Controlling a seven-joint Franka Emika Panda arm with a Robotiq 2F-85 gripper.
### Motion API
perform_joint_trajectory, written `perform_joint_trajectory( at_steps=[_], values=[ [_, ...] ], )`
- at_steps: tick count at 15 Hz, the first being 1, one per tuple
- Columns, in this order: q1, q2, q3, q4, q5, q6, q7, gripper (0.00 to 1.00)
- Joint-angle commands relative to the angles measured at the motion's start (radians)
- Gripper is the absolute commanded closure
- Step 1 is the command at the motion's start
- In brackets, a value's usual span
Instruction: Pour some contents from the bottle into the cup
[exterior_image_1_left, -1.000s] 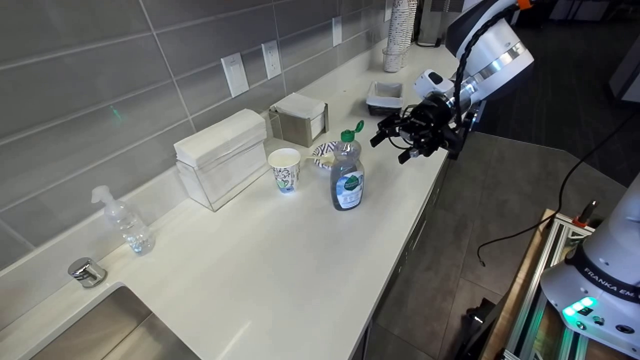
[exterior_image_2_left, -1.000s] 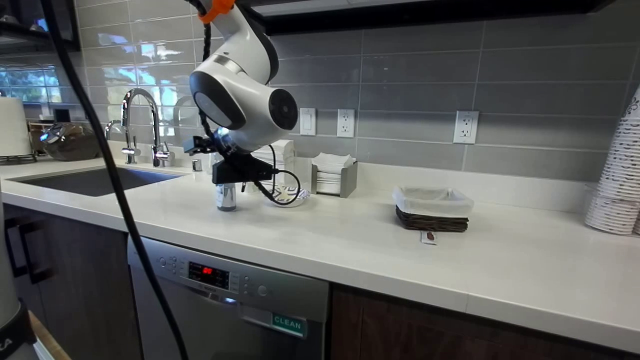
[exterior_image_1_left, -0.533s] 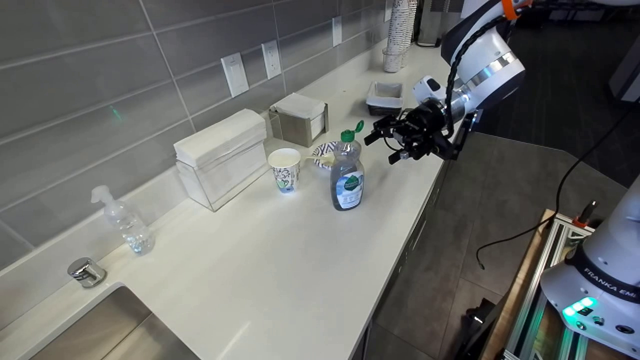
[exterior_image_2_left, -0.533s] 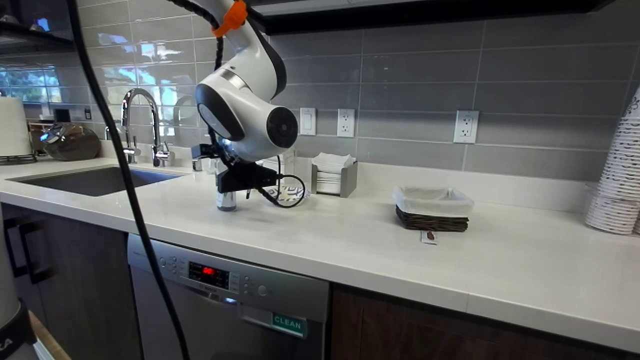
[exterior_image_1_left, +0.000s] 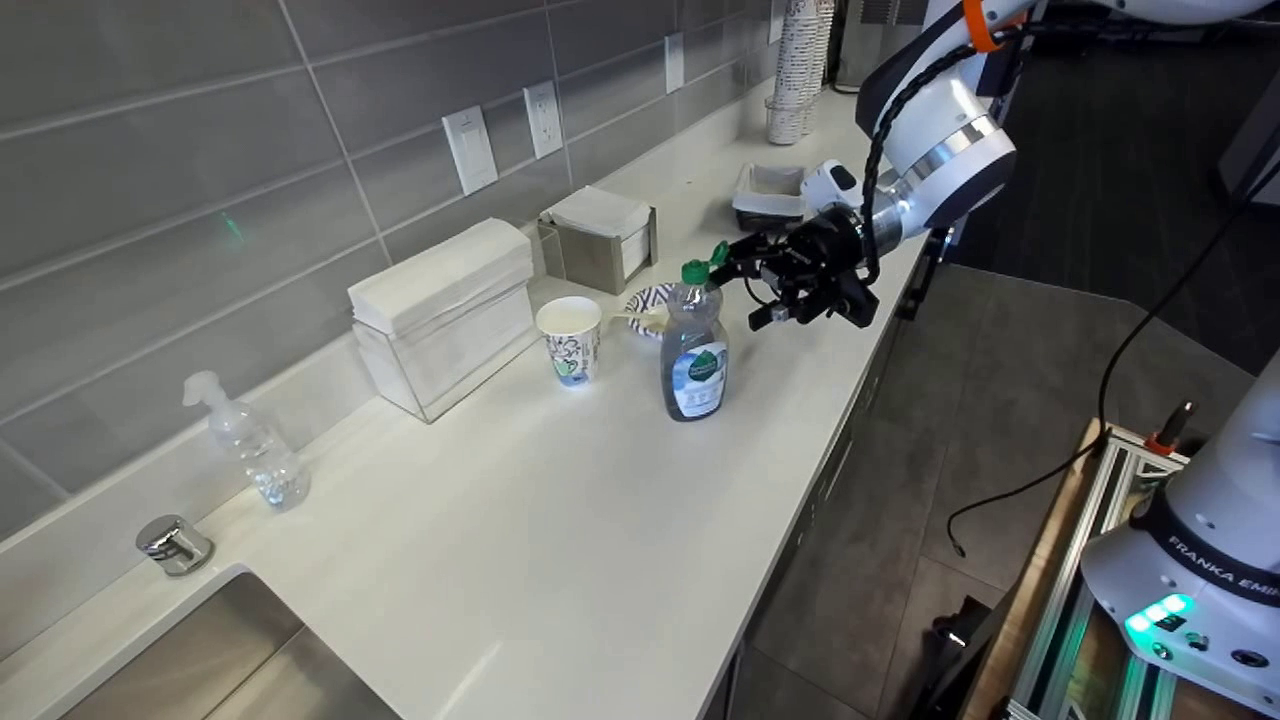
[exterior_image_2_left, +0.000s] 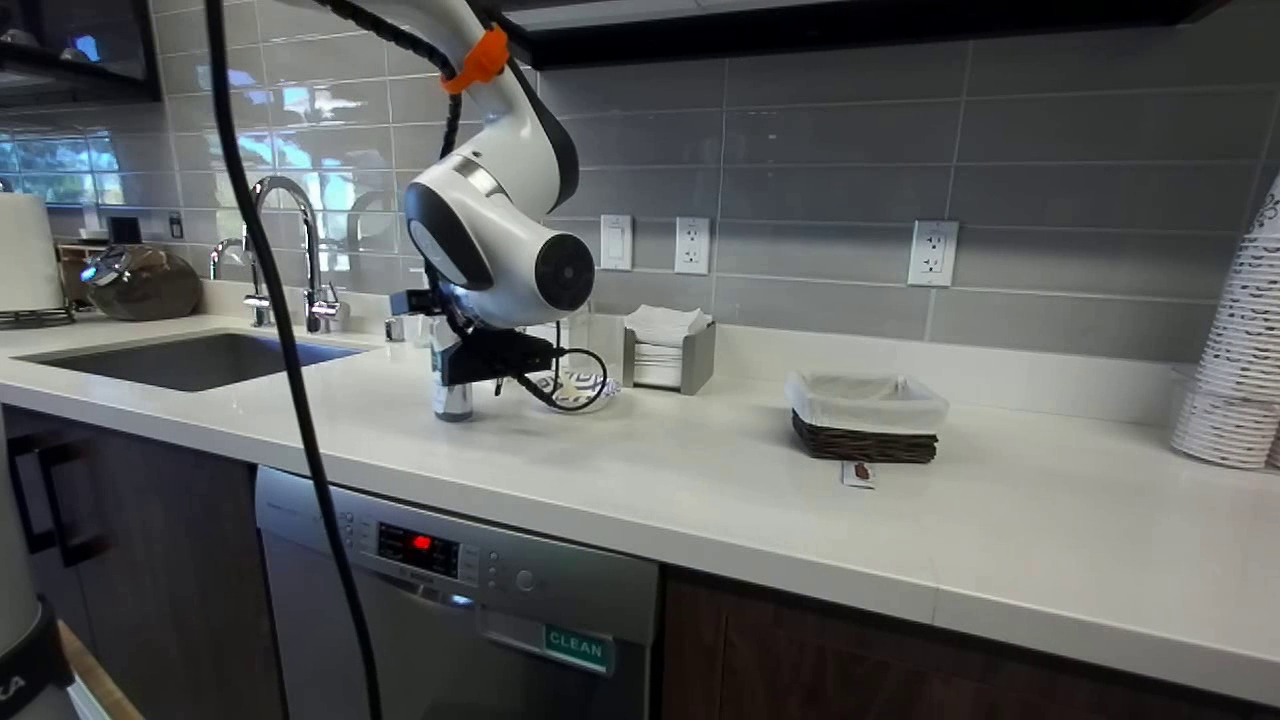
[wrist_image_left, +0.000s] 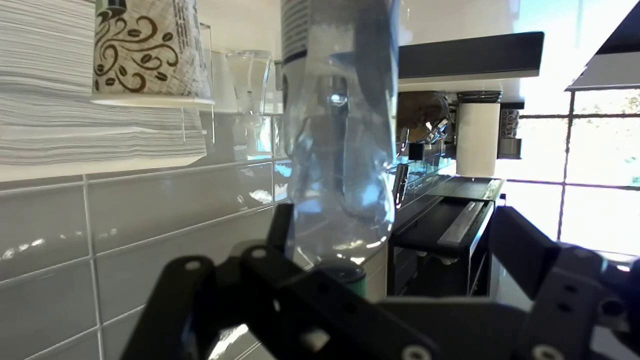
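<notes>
The squeeze bottle (exterior_image_1_left: 692, 333) stood upright on the bench (exterior_image_1_left: 560, 520), its long axis vertical, base down, its green flip cap (exterior_image_1_left: 695, 271) pointing straight up. The hinged lid (exterior_image_1_left: 719, 253) was raised and leaned out toward my side. In an exterior view the label (exterior_image_1_left: 699, 378) faced the camera; the wrist view showed the bottle inverted, cap lowest. My fingers (wrist_image_left: 522, 245) were spread wide just beside its neck, the bottle showing between them in the wrist view; whether either one touched it I could not tell. The paper cup (exterior_image_1_left: 571, 345) stood near the bottle on the wall side, mouth up. A patterned paper dish (exterior_image_1_left: 648, 296) sat partly hidden behind the bottle. The white bench ran past a lined wicker basket (exterior_image_2_left: 865, 443) to a stack of paper cups (exterior_image_2_left: 1228, 370), and the other way to a sink (exterior_image_2_left: 200, 365) with a chrome faucet (exterior_image_2_left: 319, 313). Beneath was a dishwasher (exterior_image_2_left: 450, 640) marked CLEAN; gray tile (exterior_image_2_left: 830, 160) rose behind, and window panes (wrist_image_left: 600, 205) glared beyond.
</notes>
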Motion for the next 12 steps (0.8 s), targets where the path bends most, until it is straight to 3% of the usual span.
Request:
perform_joint_trajectory(
  at_steps=[1, 12],
  values=[
    [-0.006, 0.064, 0.025, 0.032, 0.055, -0.002, -0.029, 0.0],
    [0.019, 0.165, 0.068, 0.066, 0.22, -0.001, -0.092, 0.0]
  ],
)
